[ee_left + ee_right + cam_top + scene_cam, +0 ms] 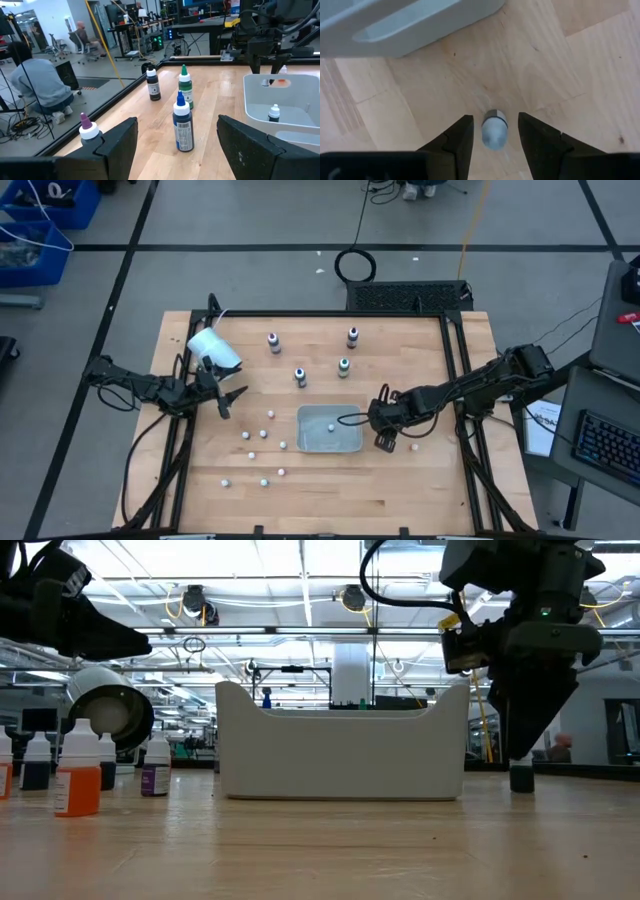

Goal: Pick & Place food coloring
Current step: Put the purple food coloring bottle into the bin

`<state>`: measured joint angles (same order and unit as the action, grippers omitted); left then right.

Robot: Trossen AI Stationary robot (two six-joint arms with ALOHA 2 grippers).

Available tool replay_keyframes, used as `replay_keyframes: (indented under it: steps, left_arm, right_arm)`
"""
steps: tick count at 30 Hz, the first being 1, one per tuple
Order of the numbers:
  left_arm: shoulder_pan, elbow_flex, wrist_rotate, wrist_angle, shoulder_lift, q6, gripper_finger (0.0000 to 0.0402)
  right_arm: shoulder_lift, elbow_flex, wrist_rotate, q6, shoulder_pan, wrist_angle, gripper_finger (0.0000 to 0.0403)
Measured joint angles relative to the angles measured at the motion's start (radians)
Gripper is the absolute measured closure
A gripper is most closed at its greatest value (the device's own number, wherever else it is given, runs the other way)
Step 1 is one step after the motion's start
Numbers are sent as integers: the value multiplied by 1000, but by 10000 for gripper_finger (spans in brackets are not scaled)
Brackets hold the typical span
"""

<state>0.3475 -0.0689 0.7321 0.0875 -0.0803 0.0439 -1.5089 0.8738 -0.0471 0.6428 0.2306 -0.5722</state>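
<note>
Beside tray (330,442) right edge | right pincer (386,442) apart, straddling small bottle (494,129) | left pincer (226,402) apart

Wooden table (420,480); bottles (300,376), tray (329,429) (white), cup (214,349)

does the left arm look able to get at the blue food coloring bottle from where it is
Probably yes: the left pincer is open and faces the blue bottle, which stands upright with bare table between them and the green bottle behind it.

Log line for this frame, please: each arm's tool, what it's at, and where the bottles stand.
right tool: open, straddling small capped bottle beside tray | left tool: open, idle at left edge | food coloring bottles: four upright behind the tray
</note>
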Motion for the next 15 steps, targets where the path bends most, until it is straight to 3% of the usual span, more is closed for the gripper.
replay_keyframes:
  steps: [8, 15]
  left_arm:
    - [0, 0, 0, 16, 0, 0, 128]
    - [0, 0, 0, 16, 0, 0, 128]
  right_arm:
    - [1, 0, 0, 0, 0, -7, 261]
    - [1, 0, 1, -1, 0, -7, 295]
